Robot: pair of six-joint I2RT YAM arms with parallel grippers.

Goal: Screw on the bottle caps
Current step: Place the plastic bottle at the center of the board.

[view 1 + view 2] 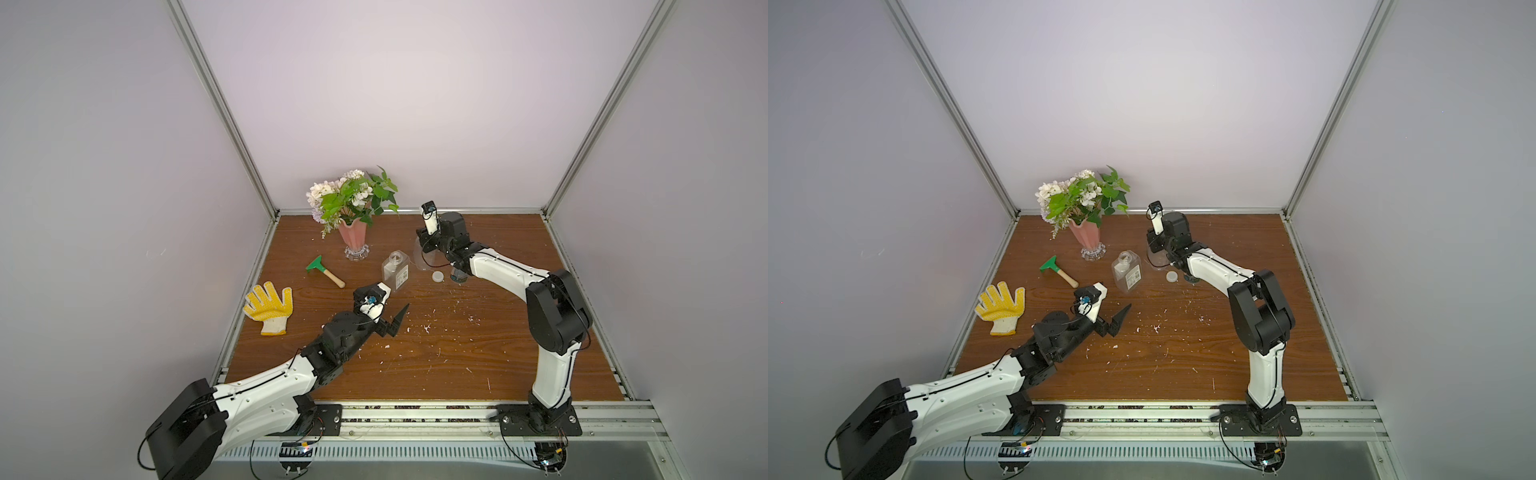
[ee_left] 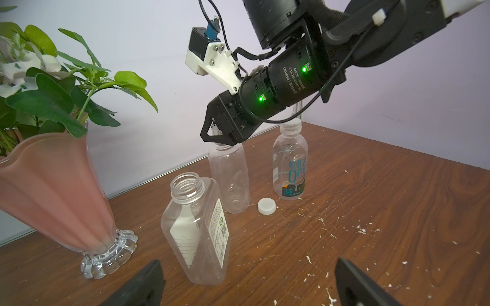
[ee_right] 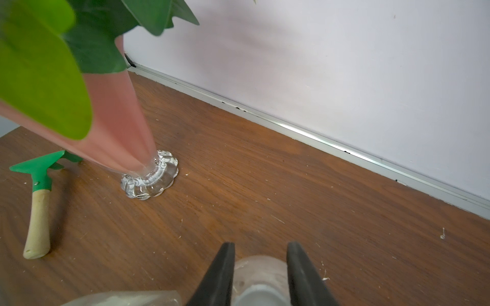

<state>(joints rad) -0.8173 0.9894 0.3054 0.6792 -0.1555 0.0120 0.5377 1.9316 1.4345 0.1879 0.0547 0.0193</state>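
Overhead, in both top views, three clear bottles stand upright at mid-depth on the wooden worktop, to the right of a pink vase of flowers. The right gripper reaches down over the rounded bottle. In the right wrist view its two black fingers are drawn in on a pale cap at that bottle's neck; whether the cap is threaded on cannot be told. The square bottle, bearing a white label, stands nearest the left gripper, its mouth uncapped. The left gripper is spread wide and holds nothing, hovering above the worktop just short of that bottle. A loose cap, white and flat-topped, lies on the worktop between the rounded bottle and the printed bottle, touching neither. The printed bottle, with teal lettering, carries a fitted cap on its neck and is partly hidden under the right arm in both top views. A green hand rake and a yellow glove lie to the left, well apart from the bottles.
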